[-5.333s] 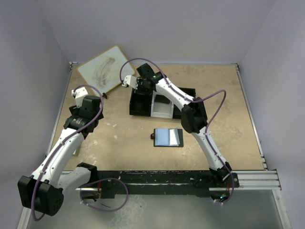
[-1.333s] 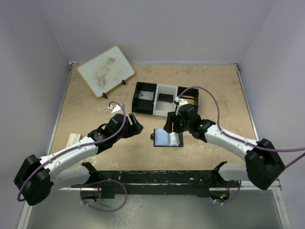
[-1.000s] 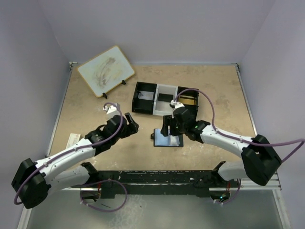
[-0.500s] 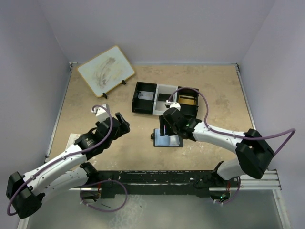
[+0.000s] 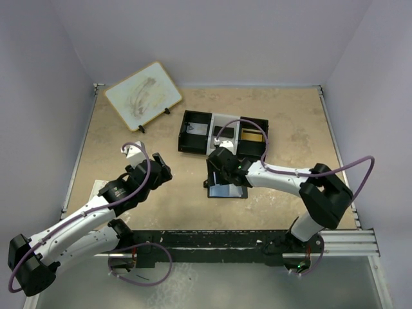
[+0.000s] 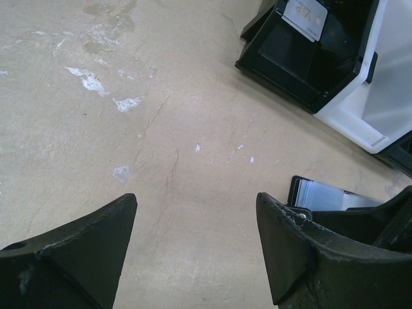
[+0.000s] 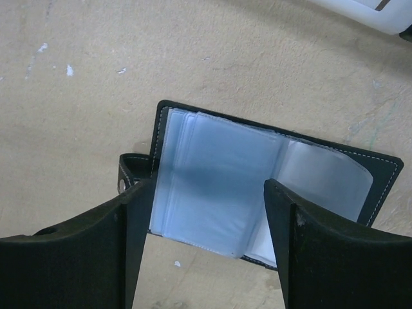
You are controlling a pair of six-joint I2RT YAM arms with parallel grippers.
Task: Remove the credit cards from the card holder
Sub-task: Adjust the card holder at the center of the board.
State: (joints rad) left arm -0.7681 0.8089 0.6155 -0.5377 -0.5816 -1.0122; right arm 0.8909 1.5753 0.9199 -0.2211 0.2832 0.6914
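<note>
The card holder (image 5: 232, 190) lies open on the table, black outside with pale blue sleeves (image 7: 222, 193) and a snap strap (image 7: 129, 175) at its left edge. My right gripper (image 5: 217, 172) hovers open above its left half, and in the right wrist view (image 7: 206, 248) the sleeves show between its fingers, untouched. No card shows in the sleeves. A pale credit card (image 6: 305, 16) lies in the tray's left black compartment, a dark card (image 5: 226, 132) in the white one. My left gripper (image 5: 164, 170) hangs open over bare table (image 6: 196, 251), left of the holder (image 6: 331, 196).
The three-compartment tray (image 5: 187, 147) stands just behind the holder; its right compartment holds something tan (image 5: 253, 136). A whiteboard on a stand (image 5: 141, 95) leans at the back left. A small white box (image 5: 99, 187) lies near the left edge.
My right gripper has slid left over the open holder. The left arm has drawn back to the left, away from the holder. The right gripper has opened; the left stays open.
</note>
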